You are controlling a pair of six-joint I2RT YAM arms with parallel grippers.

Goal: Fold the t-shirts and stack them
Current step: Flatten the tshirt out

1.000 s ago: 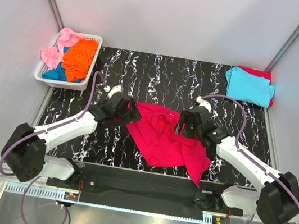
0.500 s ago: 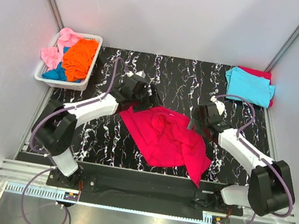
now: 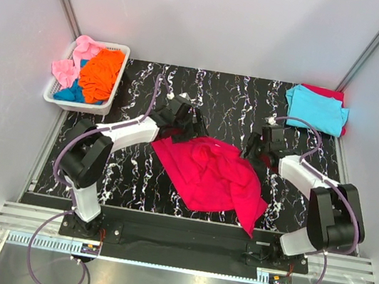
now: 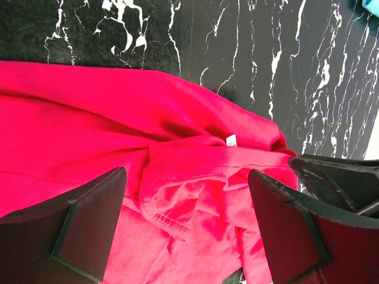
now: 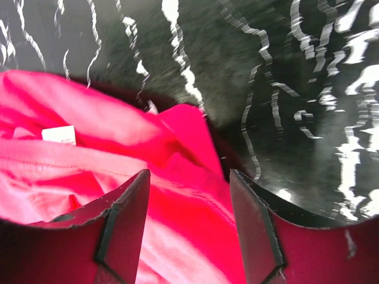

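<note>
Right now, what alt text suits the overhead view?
Crumpled crimson-red cloth t-shirt lies central, left arm and right arm at its far edge. White slotted plastic basket of shirts far left; folded cyan shirt far right.

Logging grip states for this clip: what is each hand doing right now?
Left hand: open above the red shirt, holding nothing.
Right hand: open at the shirt's edge, not gripping it.
</note>
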